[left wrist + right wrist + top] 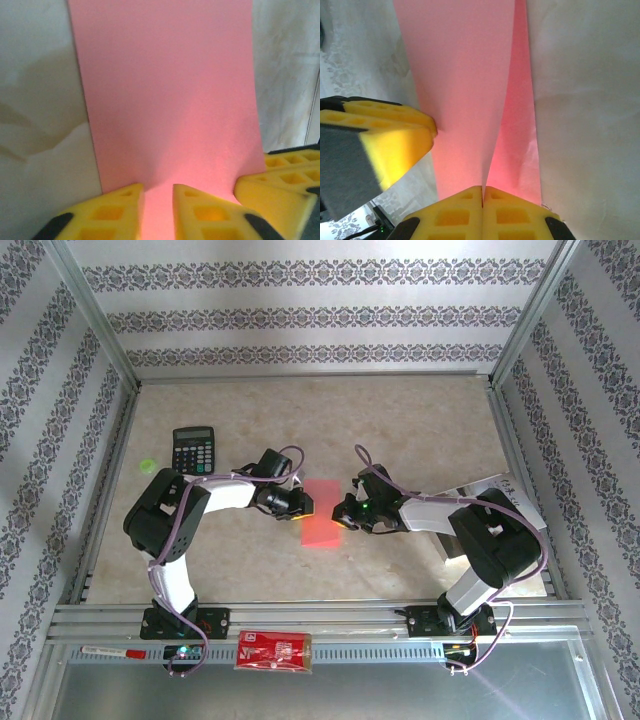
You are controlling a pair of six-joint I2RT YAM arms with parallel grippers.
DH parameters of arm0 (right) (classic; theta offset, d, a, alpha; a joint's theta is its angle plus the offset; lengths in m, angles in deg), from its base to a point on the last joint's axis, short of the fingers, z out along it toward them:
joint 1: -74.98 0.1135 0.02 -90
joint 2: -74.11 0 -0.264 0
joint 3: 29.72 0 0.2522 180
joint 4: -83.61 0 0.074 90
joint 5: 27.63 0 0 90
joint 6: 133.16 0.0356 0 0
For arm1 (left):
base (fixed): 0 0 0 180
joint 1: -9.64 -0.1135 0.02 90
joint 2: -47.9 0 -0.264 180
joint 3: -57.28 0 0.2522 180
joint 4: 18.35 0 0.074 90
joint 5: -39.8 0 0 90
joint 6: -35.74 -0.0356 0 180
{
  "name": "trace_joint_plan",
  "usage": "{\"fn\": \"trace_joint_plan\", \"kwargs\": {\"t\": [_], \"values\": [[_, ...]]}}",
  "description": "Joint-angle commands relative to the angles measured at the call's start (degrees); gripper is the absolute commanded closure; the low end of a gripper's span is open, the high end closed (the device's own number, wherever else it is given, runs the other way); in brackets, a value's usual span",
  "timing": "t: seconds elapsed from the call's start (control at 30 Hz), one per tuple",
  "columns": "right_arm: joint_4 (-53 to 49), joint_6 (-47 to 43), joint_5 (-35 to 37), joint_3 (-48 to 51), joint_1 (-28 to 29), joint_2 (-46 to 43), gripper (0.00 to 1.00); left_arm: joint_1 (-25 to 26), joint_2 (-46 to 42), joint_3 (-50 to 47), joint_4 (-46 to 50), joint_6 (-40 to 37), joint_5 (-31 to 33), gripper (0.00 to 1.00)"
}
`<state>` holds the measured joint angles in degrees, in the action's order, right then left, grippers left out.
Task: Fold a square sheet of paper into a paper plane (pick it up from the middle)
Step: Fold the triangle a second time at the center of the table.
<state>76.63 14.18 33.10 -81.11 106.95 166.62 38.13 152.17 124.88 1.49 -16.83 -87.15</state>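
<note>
Where the tabletop is looked down on from above, the sheet of paper is found near its middle, as a pink-red oblong (longer than it is wide) lying between the two arms. The left claw is set against its left edge and the right claw against its right edge. A black calculator is seen well apart at the far left. A white leaflet is seen at the right behind the right arm, and a red packet on the metal rail at the near edge.

In the left wrist view, the sheet of paper is shown stretching away from the left claw. Its yellow fingers are held apart by a narrow gap, and pink paper is seen through that gap. Whether the paper is touched by them cannot be told. One of the right claw's yellow fingers is met at the sheet's near right corner.

In the right wrist view, the right claw is pressed together, and an edge of the sheet of paper is pinched in the seam between its fingers. A paler upper layer stands raised off a darker lower layer, which lies on the tabletop. The left claw's fingers are seen at the sheet's left edge, touching it.
</note>
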Motion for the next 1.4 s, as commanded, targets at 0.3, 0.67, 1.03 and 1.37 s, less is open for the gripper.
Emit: {"fn": "trace_joint_plan", "kwargs": {"t": [0.3,0.67,1.03,1.37], "values": [[-5.34,10.45,-1.63,-1.11,-0.76,-2.67,1.00,7.07,-23.92,-14.52,-12.32,-10.98,10.31,0.49],[-6.79,13.59,-2.97,-2.44,-1.19,-2.09,1.00,27.32,-24.76,-17.91,-12.95,-26.53,31.77,0.40],[-6.70,13.85,-3.06,-2.36,-1.20,-1.52,1.00,30.48,-14.92,-11.98,-12.72,-29.62,38.37,0.47],[-6.52,13.90,-2.89,-2.10,-1.21,-1.08,1.00,30.48,-14.25,-10.85,-14.02,-28.82,36.25,0.67]]}}
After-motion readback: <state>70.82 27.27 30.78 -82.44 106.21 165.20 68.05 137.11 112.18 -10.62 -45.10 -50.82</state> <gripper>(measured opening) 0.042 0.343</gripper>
